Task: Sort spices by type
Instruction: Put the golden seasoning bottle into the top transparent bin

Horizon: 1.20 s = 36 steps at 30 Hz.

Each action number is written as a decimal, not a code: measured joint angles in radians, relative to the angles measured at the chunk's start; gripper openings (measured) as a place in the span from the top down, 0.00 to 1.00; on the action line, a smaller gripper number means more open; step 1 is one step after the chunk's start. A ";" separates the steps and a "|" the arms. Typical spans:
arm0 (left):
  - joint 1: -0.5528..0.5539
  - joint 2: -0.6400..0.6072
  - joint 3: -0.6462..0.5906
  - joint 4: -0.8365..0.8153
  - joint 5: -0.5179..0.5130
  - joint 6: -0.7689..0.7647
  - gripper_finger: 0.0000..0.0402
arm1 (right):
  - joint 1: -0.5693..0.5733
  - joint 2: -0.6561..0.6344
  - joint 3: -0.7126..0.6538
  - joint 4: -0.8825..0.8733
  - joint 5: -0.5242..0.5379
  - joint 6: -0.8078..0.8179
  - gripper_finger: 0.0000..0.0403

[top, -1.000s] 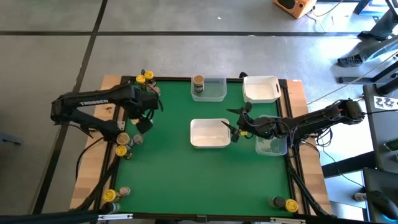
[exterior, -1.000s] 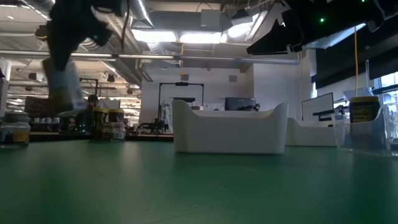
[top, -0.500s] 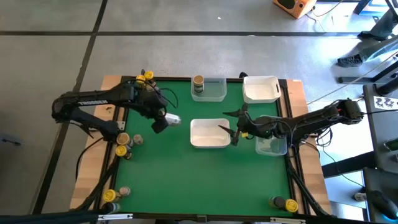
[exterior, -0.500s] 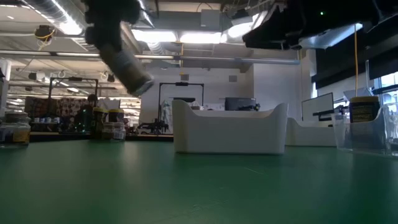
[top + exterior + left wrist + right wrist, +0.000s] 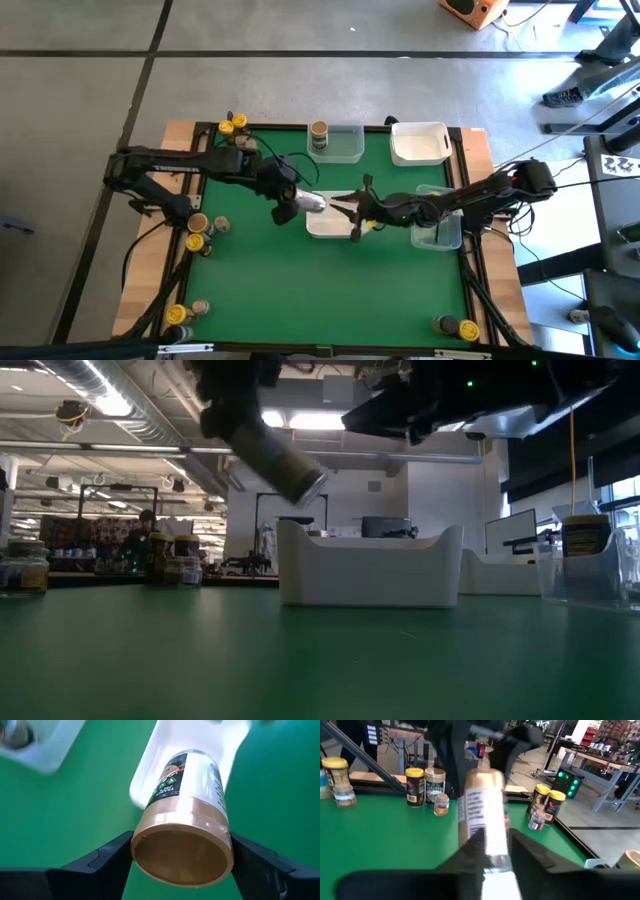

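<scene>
A spice jar with a tan lid and a silvery base hangs over the left end of the middle white tray, and my left gripper is shut on it. In the low view the jar slants, its base end lower and toward the table's right. My right gripper stands over the same tray, just right of the base end and pointing at it. Its fingers are almost together, and the jar shows beyond them. My left gripper pinches the jar's round wall near its tan lid end between its two fingers, one on each side. The fingers run along the jar, which sticks out past them toward the table's right. It is lifted clear, tilted with its base end down.
A clear tray holding one jar and a white tray stand at the far edge. Another clear tray lies under my right arm. Loose jars stand at the left edge, far left corner and both near corners.
My left gripper has carried the jar from the table's left side toward the right, to above the middle tray's left end, tipping it until its base points right. My right gripper has moved left over the tray toward the jar, and its fingers have drawn together.
</scene>
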 joint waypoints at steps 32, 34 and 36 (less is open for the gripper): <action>-0.006 -0.001 0.061 0.218 -0.079 0.131 0.29 | 0.001 0.040 0.059 -0.086 0.074 -0.083 0.98; -0.002 -0.001 0.061 0.229 -0.105 0.140 0.29 | 0.001 0.012 0.059 -0.138 0.116 -0.092 0.99; 0.006 -0.001 0.060 0.230 -0.145 0.150 0.29 | 0.001 -0.039 0.058 -0.221 0.141 -0.092 0.99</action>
